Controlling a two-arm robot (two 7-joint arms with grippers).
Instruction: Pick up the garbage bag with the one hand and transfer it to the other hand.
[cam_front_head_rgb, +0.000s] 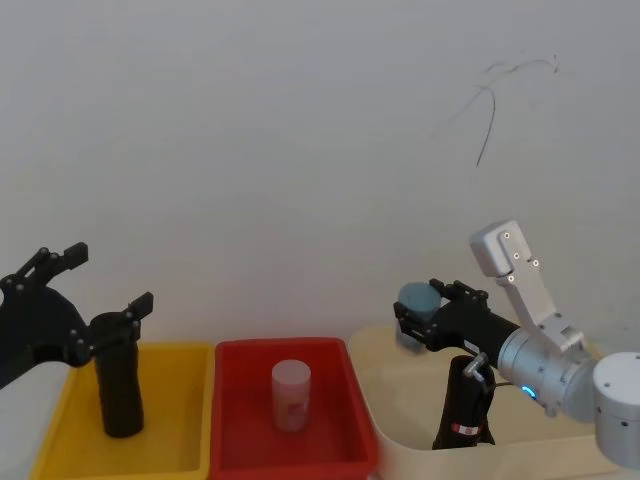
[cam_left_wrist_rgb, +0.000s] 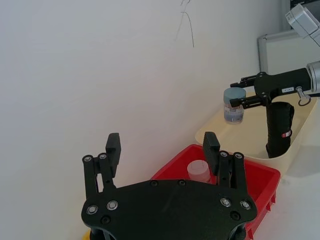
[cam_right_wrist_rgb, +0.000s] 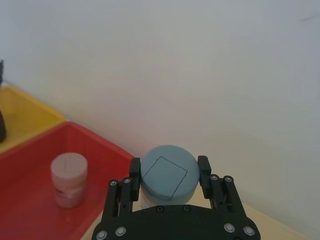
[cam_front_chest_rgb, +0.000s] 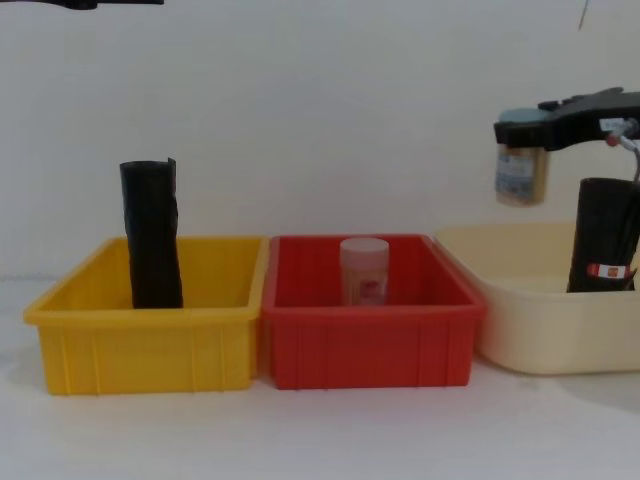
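The garbage bag (cam_front_head_rgb: 466, 405), a black crinkled roll with a small red-and-white label, stands upright in the cream tub (cam_front_head_rgb: 392, 432) on the right. It also shows in the chest view (cam_front_chest_rgb: 603, 235) and the left wrist view (cam_left_wrist_rgb: 279, 129). My right gripper (cam_front_head_rgb: 425, 308) on the silver arm hovers just above and beside the bag. It is shut on a jar with a blue-grey lid (cam_right_wrist_rgb: 167, 172), held clear of the tub (cam_front_chest_rgb: 520, 172). My left gripper (cam_front_head_rgb: 110, 277) hangs open over the yellow bin, nothing between its fingers (cam_left_wrist_rgb: 112, 146).
A second black roll without a label (cam_front_chest_rgb: 152, 235) stands in the yellow bin (cam_front_chest_rgb: 150, 350) at the left. The red bin (cam_front_chest_rgb: 370, 345) in the middle holds a small pale container (cam_front_chest_rgb: 364, 270). A white wall rises close behind the three bins.
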